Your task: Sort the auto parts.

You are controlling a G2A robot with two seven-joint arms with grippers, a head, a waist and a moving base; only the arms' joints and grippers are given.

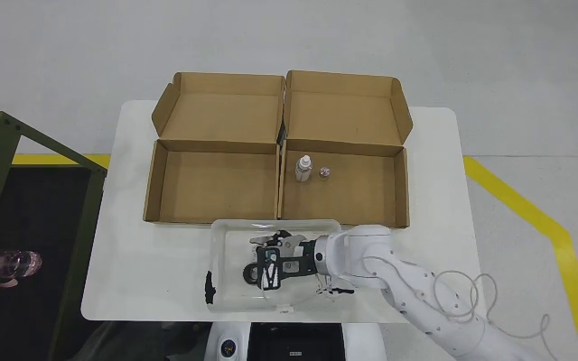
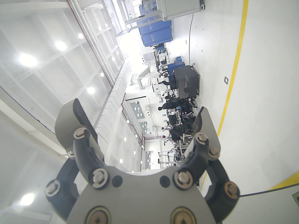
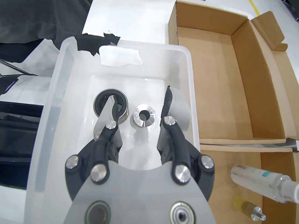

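Right gripper (image 3: 140,94), jaws spread, straddles the steel bushing (image 3: 143,116) — one finger (image 3: 106,115) overlaps the neighbouring bearing (image 3: 97,106) and may snag it.

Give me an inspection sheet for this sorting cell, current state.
Surface: white table, carrying everything.
Job's things: clear bin holds a bearing and a silver bushing; behind it, left box, and right box holding a bottle and a small vial.
Clutter: black tape on the bin rim.
End effectors: right end effector open, straddling the bushing; left end effector open, pointing into the hall.
Cables: white cable looped beside the right arm.
Surroundings: yellow floor line.
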